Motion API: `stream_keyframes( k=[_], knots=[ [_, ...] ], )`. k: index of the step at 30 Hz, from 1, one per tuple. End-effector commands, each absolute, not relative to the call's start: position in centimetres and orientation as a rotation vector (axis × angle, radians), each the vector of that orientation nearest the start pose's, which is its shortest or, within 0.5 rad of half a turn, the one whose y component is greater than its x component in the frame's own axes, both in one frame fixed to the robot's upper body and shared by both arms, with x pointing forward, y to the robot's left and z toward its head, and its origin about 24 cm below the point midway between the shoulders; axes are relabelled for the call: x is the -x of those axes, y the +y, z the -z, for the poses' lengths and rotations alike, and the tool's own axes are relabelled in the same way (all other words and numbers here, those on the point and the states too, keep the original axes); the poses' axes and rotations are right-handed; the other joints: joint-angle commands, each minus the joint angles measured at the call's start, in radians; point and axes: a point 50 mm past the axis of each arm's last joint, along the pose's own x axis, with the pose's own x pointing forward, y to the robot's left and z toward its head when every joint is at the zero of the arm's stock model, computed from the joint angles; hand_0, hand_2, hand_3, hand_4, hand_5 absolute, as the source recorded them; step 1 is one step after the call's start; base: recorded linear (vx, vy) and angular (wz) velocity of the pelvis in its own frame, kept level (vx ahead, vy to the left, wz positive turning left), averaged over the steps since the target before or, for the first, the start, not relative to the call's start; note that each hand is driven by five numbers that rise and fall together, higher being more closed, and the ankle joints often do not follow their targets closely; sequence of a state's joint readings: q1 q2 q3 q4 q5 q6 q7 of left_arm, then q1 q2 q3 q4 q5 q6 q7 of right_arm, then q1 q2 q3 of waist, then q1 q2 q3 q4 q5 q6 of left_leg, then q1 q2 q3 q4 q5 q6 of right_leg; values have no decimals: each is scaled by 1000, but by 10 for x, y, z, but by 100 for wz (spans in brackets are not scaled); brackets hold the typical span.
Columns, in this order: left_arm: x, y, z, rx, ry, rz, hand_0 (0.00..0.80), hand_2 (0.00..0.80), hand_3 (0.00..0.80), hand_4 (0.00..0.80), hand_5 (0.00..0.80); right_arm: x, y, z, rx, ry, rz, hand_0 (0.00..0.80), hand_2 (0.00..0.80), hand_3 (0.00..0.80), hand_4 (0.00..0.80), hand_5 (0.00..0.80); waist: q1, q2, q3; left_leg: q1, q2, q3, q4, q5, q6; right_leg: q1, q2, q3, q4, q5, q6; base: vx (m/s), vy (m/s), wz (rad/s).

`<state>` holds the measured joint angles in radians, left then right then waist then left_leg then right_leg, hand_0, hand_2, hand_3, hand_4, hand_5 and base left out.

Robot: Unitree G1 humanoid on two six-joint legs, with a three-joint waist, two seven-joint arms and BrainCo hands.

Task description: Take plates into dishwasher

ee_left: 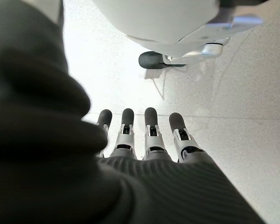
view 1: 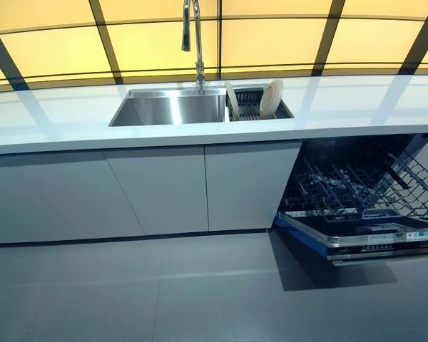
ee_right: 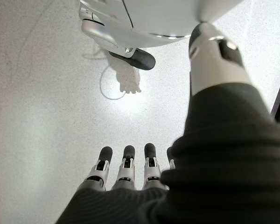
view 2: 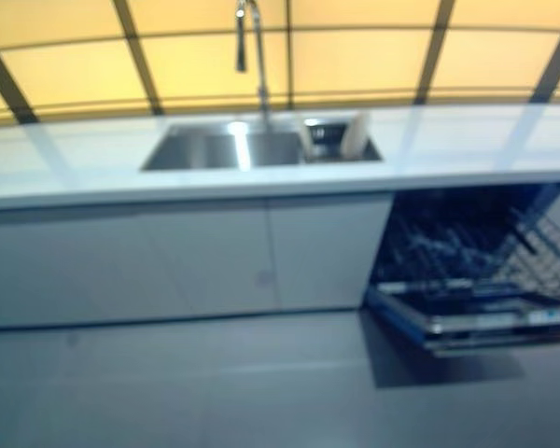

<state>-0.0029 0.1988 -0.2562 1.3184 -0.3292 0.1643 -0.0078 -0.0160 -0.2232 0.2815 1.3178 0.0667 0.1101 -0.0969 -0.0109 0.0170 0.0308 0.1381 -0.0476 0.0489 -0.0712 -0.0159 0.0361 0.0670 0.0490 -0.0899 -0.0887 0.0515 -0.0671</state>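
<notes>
A white counter (view 1: 71, 114) runs across the head views, with a steel sink (view 1: 172, 107) set into it and a tall tap (view 1: 196, 43) rising behind the basin. At the sink's right end sits a dark rack (view 1: 251, 107) holding two pale plates: one plate (view 1: 272, 97) leans at the rack's right side, and a second plate (view 1: 232, 100) stands on edge at its left, next to the basin wall. Both are apart from each other, with rack wires between them. Below the counter is a row of plain grey cabinets (view 1: 157, 189), and to their right the dishwasher (view 1: 357, 192) stands open, its door (view 1: 364, 239) folded down over the grey floor (view 1: 164, 292) and its wire basket (view 1: 371, 182) pulled out above the door. The basket holds no plates that can be seen. Yellow panels (view 1: 271, 35) with dark frames fill the wall behind the counter. Neither hand shows in the head views. In its wrist view the left hand (ee_left: 147, 140) points down at pale speckled floor with its fingers straight and side by side, holding nothing. The right hand (ee_right: 126, 170) in its own wrist view is the same: fingers extended in a row toward the floor, thumb (ee_right: 214, 51) standing apart from them, nothing in its grasp. Both hands are well away from the plates.
</notes>
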Motion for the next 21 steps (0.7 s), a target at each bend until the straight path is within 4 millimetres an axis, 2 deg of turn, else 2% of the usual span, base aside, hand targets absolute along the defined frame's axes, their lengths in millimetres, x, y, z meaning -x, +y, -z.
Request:
stream_keyframes(
  k=[1,2,4,5,6,7,8,9,10,11,12,14,16,18,19,20,21],
  knots=[
    [-56,193,177,2,1524,-132,0,0,0,0,0,-71,-208,173,332,1423,-25,0,0,0,0,0,-6,-31,7,-36,-2,-59,65,8,-3,24,-41,44,59,-28,72,30,-73,1],
    [-57,194,176,7,1525,-149,0,0,0,0,0,-76,-210,172,331,1412,-23,0,0,0,0,0,-7,-50,36,-101,4,-42,221,-3,-13,15,-45,54,97,-36,53,5,-90,3],
    [-53,195,177,39,1528,-168,0,0,0,0,0,-81,-211,170,332,1398,-38,0,0,0,0,0,5,-68,82,-255,-1,-45,479,71,-24,4,-38,75,133,-39,27,-17,-101,6],
    [-54,195,177,39,1528,-168,0,0,0,0,0,-81,-211,170,332,1398,-38,0,0,0,0,0,4,-66,80,-261,1,-47,487,68,-25,1,-36,74,134,-39,27,-18,-75,1],
    [-50,195,177,71,1533,-177,0,0,0,0,0,-83,-213,170,343,1397,-40,0,0,0,0,0,13,-67,109,-352,-3,-38,586,128,-36,5,-28,92,147,-36,14,13,-26,-15],
    [-48,194,177,86,1538,-184,0,0,0,0,0,-83,-214,169,345,1400,-34,0,0,0,0,0,18,-61,120,-388,-4,-33,596,158,-45,10,-20,100,147,-35,14,103,2,-24],
    [-44,194,178,106,1548,-199,0,0,0,0,0,-83,-216,169,343,1404,-22,0,0,0,0,0,31,-46,136,-413,-13,-26,525,200,-59,28,-3,121,140,-33,20,253,72,-26],
    [-37,194,178,119,1559,-208,0,0,0,0,0,-82,-218,169,345,1404,-21,0,0,0,0,0,50,-19,142,-432,-7,-20,357,255,-70,54,28,142,134,-44,23,398,109,-17],
    [-32,192,179,129,1570,-210,0,0,0,0,0,-81,-220,169,346,1405,-23,0,0,0,0,0,67,-2,147,-435,8,-17,183,273,-67,78,46,158,130,-61,23,471,107,-20],
    [-28,190,179,137,1578,-214,0,0,0,0,0,-81,-221,169,347,1407,-22,0,0,0,0,0,84,1,152,-435,2,-37,57,281,-65,101,51,173,129,-76,22,513,87,-40],
    [-23,188,180,151,1586,-229,0,0,0,0,0,-81,-222,169,344,1404,-14,0,0,0,0,0,105,-5,149,-466,-15,-72,-16,258,-68,126,50,197,129,-93,22,467,80,-44],
    [-21,184,181,165,1594,-229,0,0,0,0,0,-81,-224,168,331,1399,9,0,0,0,0,0,114,0,139,-460,-12,-50,-16,260,-65,147,44,190,142,-130,22,333,95,-33],
    [-23,181,181,199,1586,-247,0,0,0,0,0,-82,-224,168,330,1388,11,0,0,0,0,0,111,5,123,-441,0,-4,5,233,-52,161,9,178,163,-161,43,306,147,-49],
    [-30,185,180,194,1556,-269,0,0,0,0,0,-77,-223,169,319,1412,31,0,0,0,0,0,110,9,117,-443,24,-5,83,217,-52,199,-39,152,229,-233,61,547,162,-72],
    [-32,190,179,161,1547,-263,0,0,0,0,0,-69,-221,171,317,1433,31,0,0,0,0,0,116,2,105,-462,17,-9,158,217,-57,233,-64,138,227,-236,77,564,114,-60],
    [-34,194,179,143,1534,-261,0,0,0,0,0,-66,-220,171,315,1439,19,0,0,0,0,0,115,-3,98,-468,29,23,187,214,-62,246,-78,116,217,-234,84,359,63,-50],
    [-36,196,179,136,1528,-261,0,0,0,0,0,-65,-220,172,314,1438,10,0,0,0,0,0,114,-5,94,-469,34,36,197,210,-63,249,-84,105,213,-233,87,265,54,-31]
  ],
)
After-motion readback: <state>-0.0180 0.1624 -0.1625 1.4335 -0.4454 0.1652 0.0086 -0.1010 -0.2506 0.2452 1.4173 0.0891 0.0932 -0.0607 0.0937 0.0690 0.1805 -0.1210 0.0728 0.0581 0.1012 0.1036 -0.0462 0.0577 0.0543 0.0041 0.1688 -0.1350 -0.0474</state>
